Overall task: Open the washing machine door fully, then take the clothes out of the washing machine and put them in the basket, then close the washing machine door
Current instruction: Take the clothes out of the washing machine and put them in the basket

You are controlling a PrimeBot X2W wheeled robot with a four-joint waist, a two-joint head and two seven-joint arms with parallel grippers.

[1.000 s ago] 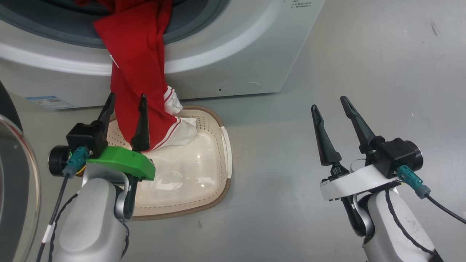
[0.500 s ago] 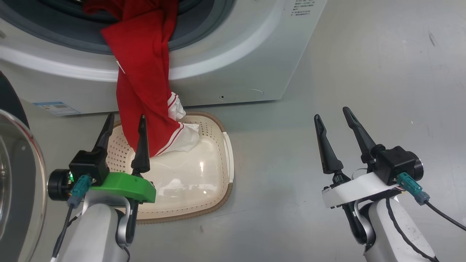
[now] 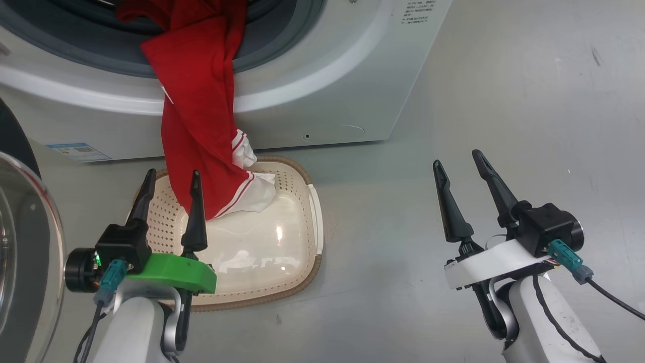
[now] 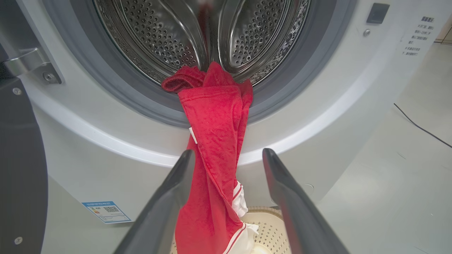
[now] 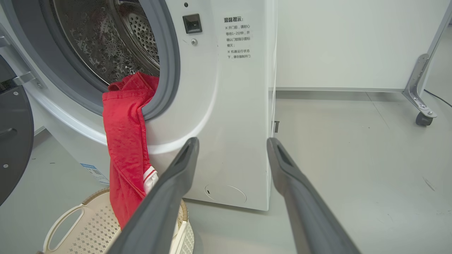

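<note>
Both your grippers stand spread, empty: left gripper near the basket, right gripper over the floor. The clothes hang from the washing machine — down into the basket.

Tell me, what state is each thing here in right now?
door, swung open
clothes, hanging out of the drum, lower end in the basket
drum, open, clothes trailing out
basket, on the floor, holding that end
left fingers, open, holding nothing
right fingers, open, holding nothing
</note>
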